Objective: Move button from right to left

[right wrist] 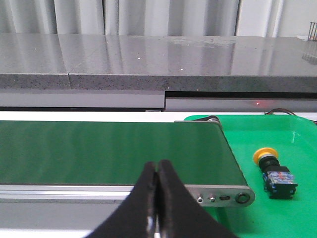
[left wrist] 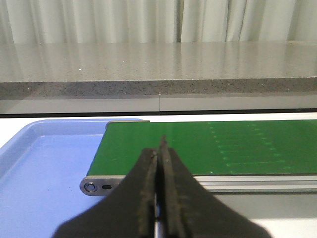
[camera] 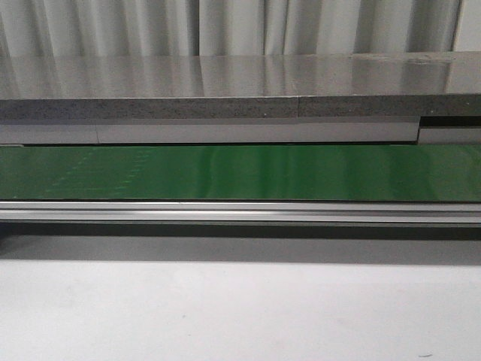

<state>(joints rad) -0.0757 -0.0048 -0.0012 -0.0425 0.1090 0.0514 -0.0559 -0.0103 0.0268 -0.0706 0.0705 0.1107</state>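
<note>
only the right wrist view shows the button (right wrist: 274, 171) on a green tray (right wrist: 297, 134).

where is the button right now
The button shows only in the right wrist view, lying on its side in the green tray just past the end of the green conveyor belt, untouched by either gripper.

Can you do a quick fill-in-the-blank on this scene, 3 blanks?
1. The button lies on its side in the ____ tray.
2. The tray at the conveyor belt's other end is ____.
3. The jaws of the left gripper and the right gripper are both ____.

Missing words: green; blue; shut
</note>
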